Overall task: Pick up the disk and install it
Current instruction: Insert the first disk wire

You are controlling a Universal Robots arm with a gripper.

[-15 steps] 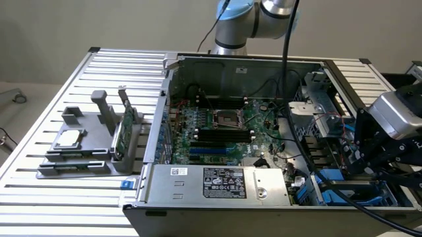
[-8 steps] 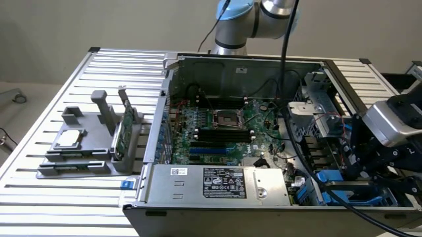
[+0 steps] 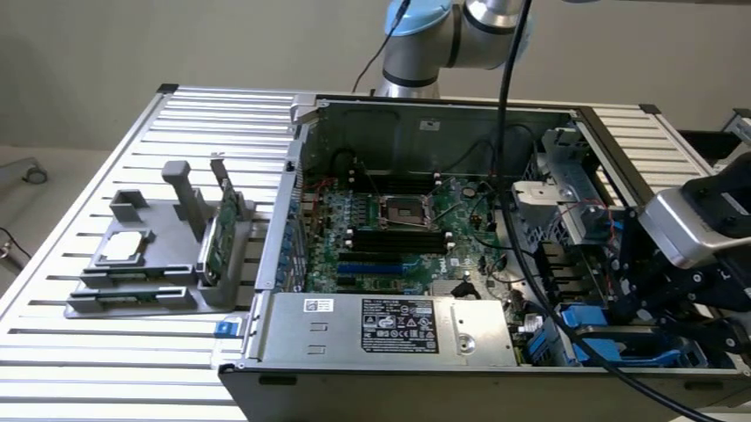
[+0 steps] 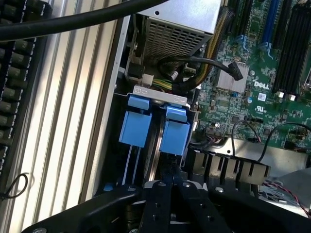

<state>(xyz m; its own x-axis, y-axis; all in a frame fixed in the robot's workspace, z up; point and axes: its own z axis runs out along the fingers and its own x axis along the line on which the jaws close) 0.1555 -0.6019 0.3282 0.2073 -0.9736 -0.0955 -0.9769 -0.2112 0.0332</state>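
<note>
two views, one moment. exterior view: the open case [image 3: 411,114] lies on the table [image 3: 70,352], with its drive bay [image 3: 610,338] in the 4 o'clock corner. the gripper [image 3: 634,303] hangs over this bay on an arm coming in from 3 o'clock. the disk [image 3: 585,321] sits in the bay just beside the gripper, toward 8 o'clock. the card [image 3: 221,233] and chip [image 3: 123,246] rest well apart at 9 o'clock.

wrist view: the jaws stand closed together, gripping nothing that shows. whether the tips touch the disk [image 4: 175,133] cannot be told. the disk lies straight ahead of the gripper and in line with it. it is on the board [image 4: 252,97] side of a second carrier [image 4: 134,125], the two side by side. judging by its thin profile, the disk stands on edge, its long axis running level along the bay and its blue end pointing away from the gripper.
</note>
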